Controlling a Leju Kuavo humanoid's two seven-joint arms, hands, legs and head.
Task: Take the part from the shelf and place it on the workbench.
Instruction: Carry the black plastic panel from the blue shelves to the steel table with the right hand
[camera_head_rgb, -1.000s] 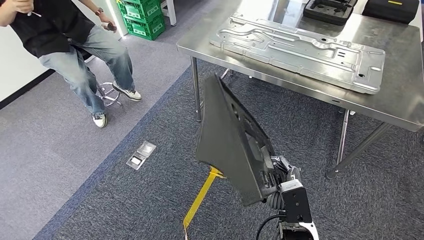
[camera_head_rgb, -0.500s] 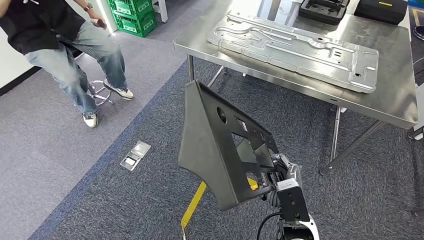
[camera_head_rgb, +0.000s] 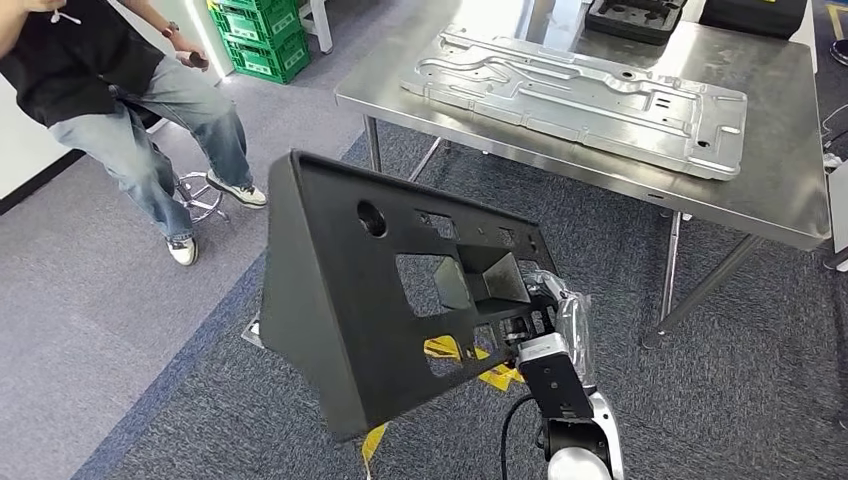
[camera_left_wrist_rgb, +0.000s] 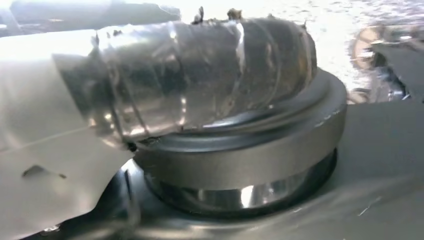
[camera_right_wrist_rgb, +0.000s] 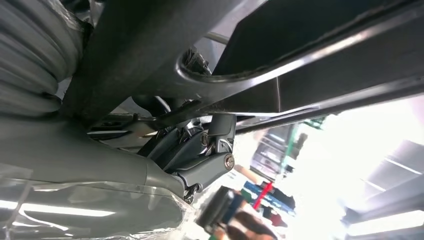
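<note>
Our right hand grips the large black moulded plastic panel, which has swung broadside since a second ago, nearing the steel bench.

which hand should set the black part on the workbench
Right: the right hand already grips the black part, held off the floor just short of the workbench.

I count one black part, one robot hand, one steel workbench, one metal panel, two green crates, one seated person.
</note>
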